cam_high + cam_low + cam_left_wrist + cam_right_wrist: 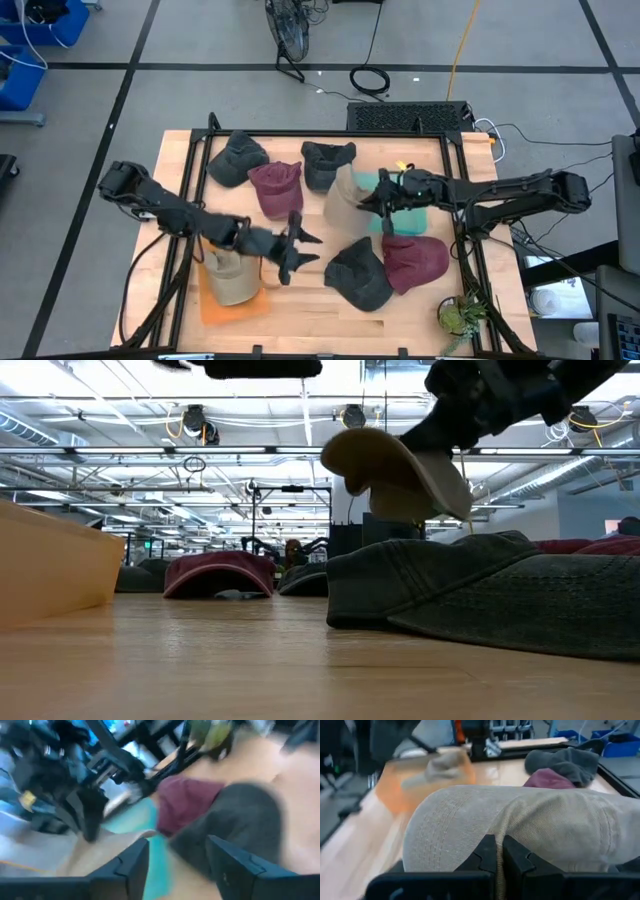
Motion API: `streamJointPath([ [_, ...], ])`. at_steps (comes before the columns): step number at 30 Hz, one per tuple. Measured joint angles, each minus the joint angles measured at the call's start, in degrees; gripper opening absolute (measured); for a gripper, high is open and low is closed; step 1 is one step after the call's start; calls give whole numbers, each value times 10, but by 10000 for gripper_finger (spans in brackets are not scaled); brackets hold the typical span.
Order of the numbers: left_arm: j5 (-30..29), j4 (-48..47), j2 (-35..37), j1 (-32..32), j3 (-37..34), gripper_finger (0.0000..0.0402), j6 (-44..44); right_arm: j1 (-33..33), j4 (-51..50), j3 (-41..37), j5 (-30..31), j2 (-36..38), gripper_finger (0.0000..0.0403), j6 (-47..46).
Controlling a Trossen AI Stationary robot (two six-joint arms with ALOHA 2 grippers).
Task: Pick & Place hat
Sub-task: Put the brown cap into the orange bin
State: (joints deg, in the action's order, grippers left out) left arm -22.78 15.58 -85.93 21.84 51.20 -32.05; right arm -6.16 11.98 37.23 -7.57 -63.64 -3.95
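My right gripper point(383, 196) is shut on a beige hat point(345, 197), which stands out above the other hats in the low view point(400, 470). A teal mat point(405, 215) lies under it. My left gripper point(297, 247) is open and empty, between a second beige hat point(230, 277) on an orange mat point(235, 303) and a dark grey hat point(358, 275). In the left wrist view my open left gripper point(175, 865) faces the dark grey hat point(235, 825) and a maroon hat point(185, 802). My right gripper pinches a fold of the beige hat's crown point(502, 827) between its two shut fingers point(487, 852). It comes roughly level from the table's right side. In the low view the hat is held up off the table, its brim point(350, 455) pointing away from the gripper.
Two dark hats point(238, 158) point(328, 160) and a maroon hat point(275, 185) lie at the back of the table. Another maroon hat point(415, 260) lies front right. A small plant point(460, 315) stands at the front right corner. Black frame rails run along the table's sides.
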Motion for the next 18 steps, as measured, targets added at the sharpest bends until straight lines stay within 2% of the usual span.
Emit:
streamJointPath([
  [4, -127, 44, -34, 23, 0, 247, -115, -10, 17, 0, -33, 0, 2, -46],
  [8, -200, 142, -75, 26, 0, 273, -198, -8, 17, 0, -46, 0, 2, -73],
  [13, -196, 258, -125, 14, 0, 267, -264, -5, 17, 0, -47, 0, 2, -92],
  [18, -207, 266, -167, -6, 14, 229, -275, -5, 18, 0, -47, 0, 2, -95],
])
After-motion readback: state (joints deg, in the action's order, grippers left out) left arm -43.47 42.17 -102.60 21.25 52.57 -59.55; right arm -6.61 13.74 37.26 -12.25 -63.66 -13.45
